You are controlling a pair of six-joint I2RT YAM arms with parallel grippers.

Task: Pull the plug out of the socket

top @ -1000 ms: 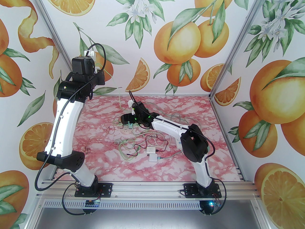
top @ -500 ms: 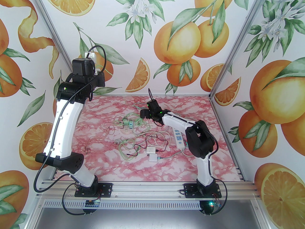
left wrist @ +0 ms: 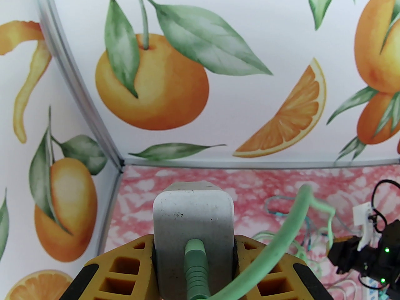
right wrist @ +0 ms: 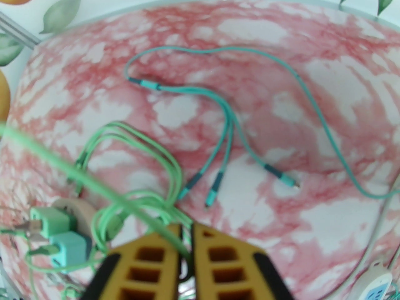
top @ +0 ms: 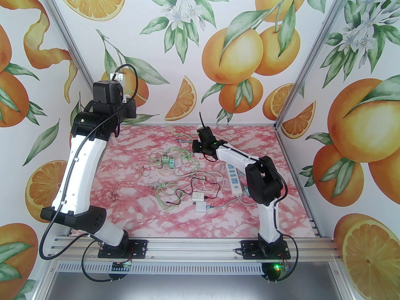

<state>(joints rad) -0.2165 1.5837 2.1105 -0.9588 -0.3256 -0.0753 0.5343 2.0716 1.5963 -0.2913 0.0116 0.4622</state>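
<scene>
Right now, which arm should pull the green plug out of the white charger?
Right. The right gripper looks shut on the green cable that runs to the plug, while the left gripper holds the white charger.

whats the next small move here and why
Probably draw the right gripper slowly away from the left gripper. The right looks shut on the green cable, while the left clamps the white adapter with the green plug seated in it, so tension should free it.
</scene>
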